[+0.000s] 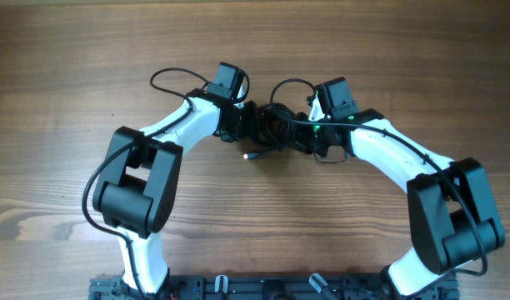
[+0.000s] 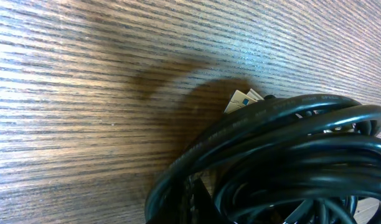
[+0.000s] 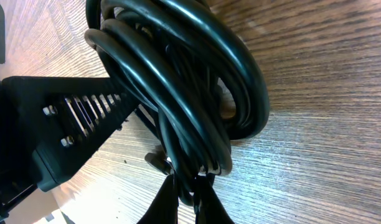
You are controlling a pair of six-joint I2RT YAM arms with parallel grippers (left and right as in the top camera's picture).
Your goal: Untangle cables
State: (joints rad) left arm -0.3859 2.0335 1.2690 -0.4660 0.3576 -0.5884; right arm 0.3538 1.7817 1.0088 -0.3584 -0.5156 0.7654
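Observation:
The cables (image 1: 276,125) are a tight bunch of black cords at the middle of the wooden table, between my two grippers. My left gripper (image 1: 248,125) is pressed into the bunch from the left and looks shut on its cords (image 2: 290,155); only a dark finger (image 2: 200,202) shows among the loops. My right gripper (image 3: 189,196) is shut on a strand at the low end of the coiled cables (image 3: 178,81). It shows in the overhead view (image 1: 303,137) at the bunch's right side. A small plug end (image 1: 253,155) lies on the table just in front, and a white and blue plug (image 2: 243,99) sticks out of the coil.
The wooden table (image 1: 255,217) surrounds the bunch. The left gripper's black body (image 3: 78,118) is close to the left of the coil in the right wrist view. Arm wires loop behind both wrists (image 1: 167,77). The arm bases stand at the front edge (image 1: 138,267).

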